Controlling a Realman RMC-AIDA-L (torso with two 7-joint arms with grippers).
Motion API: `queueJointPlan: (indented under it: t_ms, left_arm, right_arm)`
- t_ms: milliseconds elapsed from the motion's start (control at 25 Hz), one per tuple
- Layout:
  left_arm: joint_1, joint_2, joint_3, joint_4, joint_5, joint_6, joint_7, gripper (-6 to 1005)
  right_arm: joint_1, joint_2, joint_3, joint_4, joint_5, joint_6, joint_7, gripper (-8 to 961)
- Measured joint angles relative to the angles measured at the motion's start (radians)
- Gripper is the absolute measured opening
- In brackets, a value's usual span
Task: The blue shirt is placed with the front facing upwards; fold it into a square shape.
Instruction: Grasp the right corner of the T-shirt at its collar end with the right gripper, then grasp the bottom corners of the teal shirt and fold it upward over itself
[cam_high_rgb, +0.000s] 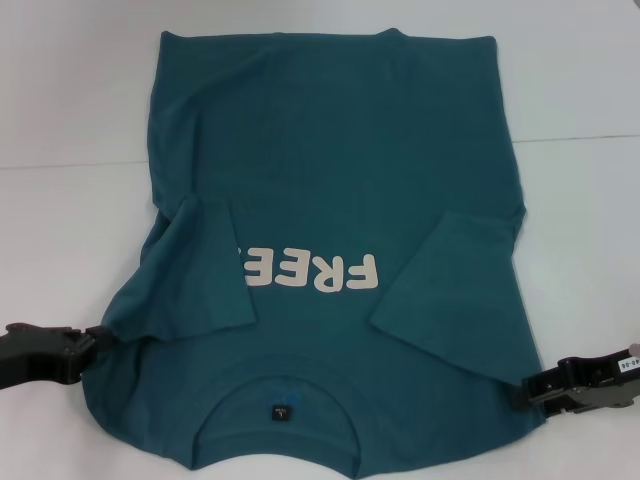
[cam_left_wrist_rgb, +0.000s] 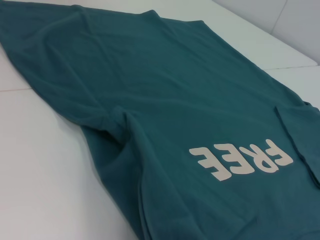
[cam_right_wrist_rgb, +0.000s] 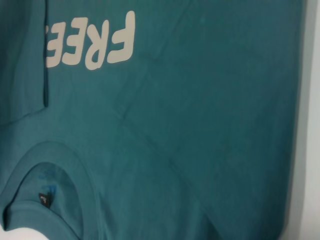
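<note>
Head view: a blue shirt (cam_high_rgb: 330, 180) lies flat, front up, on a white table (cam_high_rgb: 70, 120), collar nearest the robot, both sleeves folded inward. Left gripper (cam_high_rgb: 98, 340) and right gripper (cam_high_rgb: 528, 390) touch its shoulder edges; I cannot tell their grip. Soft, light cloth: best held at the shoulders.

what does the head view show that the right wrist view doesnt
Only the head view: both sleeves folded in over the chest, the left gripper and right gripper at the shirt's edges, and the white table. Only the right wrist view: nothing extra, just a closer look. Both: the blue shirt, its lettering, collar and the dark label.
</note>
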Motion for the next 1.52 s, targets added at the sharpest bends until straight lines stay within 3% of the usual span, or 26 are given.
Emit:
queueJointPlan:
  t_ms: [520,640,840,1280,1520]
  left_arm:
    - [0.001,0.000,0.000,0.000,0.000,0.000,0.000,2]
    - [0.001,0.000,0.000,-0.001,0.000,0.002,0.000,2]
    - [0.000,0.000,0.000,-0.001,0.000,0.003,0.000,1]
    - [-0.003,0.000,-0.005,0.003,-0.004,0.020,-0.010,2]
    - [0.001,0.003,-0.093,0.008,-0.005,0.095,-0.028,2]
  right_arm:
    - [0.001,-0.006,-0.002,0.002,-0.006,0.036,-0.035,355]
    - [0.000,-0.006,-0.001,-0.009,-0.005,0.023,-0.036,107]
    - [-0.011,-0.012,0.006,-0.027,0.002,0.006,-0.043,37]
    - [-0.014,-0.021,0.020,-0.034,0.062,-0.053,-0.072,44]
    - [-0.045,-0.030,0.116,-0.067,0.075,-0.109,-0.112,48]
